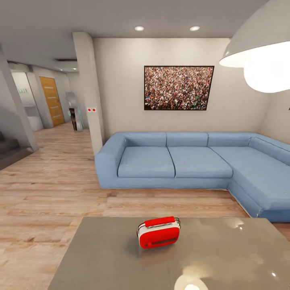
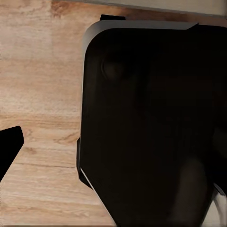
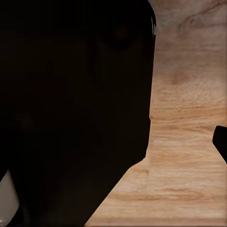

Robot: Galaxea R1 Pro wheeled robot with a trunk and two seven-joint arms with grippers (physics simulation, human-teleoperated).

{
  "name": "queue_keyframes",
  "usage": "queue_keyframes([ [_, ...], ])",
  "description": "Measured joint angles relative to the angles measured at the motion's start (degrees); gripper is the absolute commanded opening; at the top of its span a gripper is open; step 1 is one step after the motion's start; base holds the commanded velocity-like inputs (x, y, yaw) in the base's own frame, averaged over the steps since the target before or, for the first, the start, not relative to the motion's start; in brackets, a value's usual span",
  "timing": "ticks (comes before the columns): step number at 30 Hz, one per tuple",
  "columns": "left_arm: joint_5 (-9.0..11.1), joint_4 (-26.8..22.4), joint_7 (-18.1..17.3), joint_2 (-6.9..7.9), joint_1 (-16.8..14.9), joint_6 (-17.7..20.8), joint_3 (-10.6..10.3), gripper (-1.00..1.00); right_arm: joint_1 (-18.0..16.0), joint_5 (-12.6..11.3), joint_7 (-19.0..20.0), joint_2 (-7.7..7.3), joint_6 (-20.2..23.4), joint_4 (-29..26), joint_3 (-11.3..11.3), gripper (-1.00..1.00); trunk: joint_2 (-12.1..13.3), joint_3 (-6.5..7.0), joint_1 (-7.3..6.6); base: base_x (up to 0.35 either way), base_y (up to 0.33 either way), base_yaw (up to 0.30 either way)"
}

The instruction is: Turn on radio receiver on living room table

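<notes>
- Radio receiver [image 1: 158, 233]: a small red box with a pale band around its edge and a red handle on top. It stands upright on the grey table [image 1: 100, 257], near the table's far edge and about midway across it, with its front panel turned toward the robot and slightly right.
- Beyond the table, across a strip of wood plank floor [image 1: 48, 193], a blue L-shaped sofa [image 1: 173, 161] runs along the far wall and wraps round to the right. A framed crowd picture [image 1: 179, 88] hangs above it, and a white pendant lamp [image 1: 262, 52] hangs at the upper right, its glow mirrored in the tabletop.
- Both wrist views look down at plank flooring past a large dark body part of the robot. A black tip juts in at the edge of each, and I cannot tell from these whether either gripper's fingers are apart or together.
- Step in hand, as I judge it: the approach is nearly done, with the robot facing the table and the reach not yet begun.
- The next move calls for raising one arm over the near part of the table and bringing a fingertip to the radio's switch without pushing the light box over. The switch itself is too small to make out.
</notes>
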Motion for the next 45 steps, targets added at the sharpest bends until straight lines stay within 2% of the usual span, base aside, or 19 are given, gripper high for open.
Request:
queue_keyframes([
  [45, 0.03, -0.16, 0.08, 0.0, 0.0, -0.09, 0.0, 1.0, 0.0, 0.02, 0.0, -0.28, -0.38, 0.0, 0.01, 1.0, 18.05, 3.89, -9.88, 0.0, 0.0, 0.0],
])
